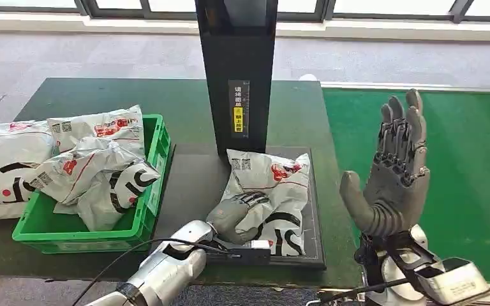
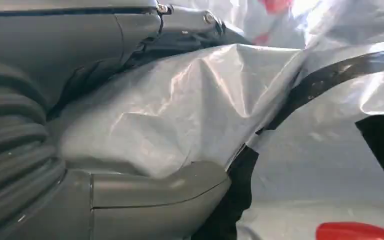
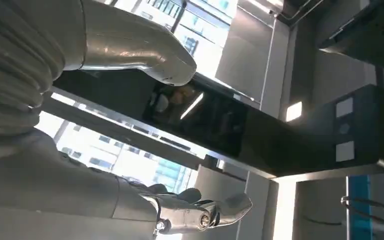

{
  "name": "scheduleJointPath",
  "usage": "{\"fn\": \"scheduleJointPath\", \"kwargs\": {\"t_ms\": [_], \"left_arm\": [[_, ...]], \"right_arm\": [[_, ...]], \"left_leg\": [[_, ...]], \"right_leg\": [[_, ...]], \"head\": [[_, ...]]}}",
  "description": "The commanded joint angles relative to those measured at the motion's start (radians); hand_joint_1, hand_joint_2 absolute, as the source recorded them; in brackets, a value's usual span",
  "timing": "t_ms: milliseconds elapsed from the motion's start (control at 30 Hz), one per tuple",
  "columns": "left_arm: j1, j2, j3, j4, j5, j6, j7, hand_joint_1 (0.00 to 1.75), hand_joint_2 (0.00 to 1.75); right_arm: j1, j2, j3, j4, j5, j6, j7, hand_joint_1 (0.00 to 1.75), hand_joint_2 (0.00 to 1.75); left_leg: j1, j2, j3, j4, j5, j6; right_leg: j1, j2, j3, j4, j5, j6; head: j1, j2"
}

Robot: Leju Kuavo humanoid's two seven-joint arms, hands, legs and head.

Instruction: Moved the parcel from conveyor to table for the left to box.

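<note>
Parcel lay on the black pad by the crate. Left hand gripped its near edge; bunch more film before lifting. Right hand was raised, fingers spread, holding nothing.

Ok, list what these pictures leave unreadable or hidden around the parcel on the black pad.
- Left hand lies on the parcel; the head view hides whether its fingers actually grip.
- Parcel label: too small to read, head view.
- Green crate: its floor is hidden by heaped bags.
- Left wrist view: the parcel runs past the frame edges.
</note>
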Motion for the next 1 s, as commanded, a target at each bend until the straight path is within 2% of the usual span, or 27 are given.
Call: {"fn": "scheduleJointPath", "kwargs": {"t_ms": [33, 167, 300, 467, 1000], "left_arm": [[0.038, 0.024, 0.051, -0.177, 0.050, 0.212, -0.044, 1.75, 1.75], [0.090, 0.026, 0.083, -0.370, 0.087, 0.242, -0.081, 1.75, 1.75], [0.134, 0.025, 0.087, -0.474, 0.097, 0.231, -0.093, 1.75, 1.75], [0.169, 0.032, 0.090, -0.513, 0.099, 0.243, -0.104, 1.75, 1.75], [0.200, 0.030, 0.131, -0.579, 0.153, 0.253, -0.128, 1.75, 1.75]], "right_arm": [[-0.003, -0.052, 0.061, -0.007, -0.004, -0.046, 0.000, 0.00, 1.75], [-0.011, -0.047, 0.061, -0.011, -0.006, -0.057, 0.000, 0.00, 1.75], [0.013, -0.057, 0.066, -0.029, -0.002, -0.071, 0.000, 0.00, 1.75], [0.066, -0.080, 0.091, -0.076, 0.002, -0.100, 0.000, 0.00, 1.75], [0.058, -0.104, 0.109, -0.071, -0.017, -0.125, 0.000, 0.00, 1.75]], "left_leg": [[0.000, 0.003, -0.001, -0.001, 0.001, 0.000], [0.001, 0.002, -0.004, 0.000, 0.001, 0.000], [0.000, 0.003, -0.005, -0.001, 0.001, 0.000], [0.000, 0.001, -0.005, -0.002, 0.000, 0.000], [0.000, 0.003, -0.005, -0.002, -0.001, 0.000]], "right_leg": [[0.000, 0.002, -0.003, -0.001, 0.001, -0.001], [0.001, 0.001, -0.005, 0.000, 0.001, -0.001], [0.000, 0.002, -0.007, 0.000, 0.001, -0.001], [0.000, 0.001, -0.006, -0.002, 0.000, -0.001], [0.000, 0.002, -0.007, -0.002, 0.000, -0.001]], "head": [[0.000, 0.000], [0.000, 0.000], [0.000, 0.000], [0.000, 0.000], [0.000, 0.000]]}}
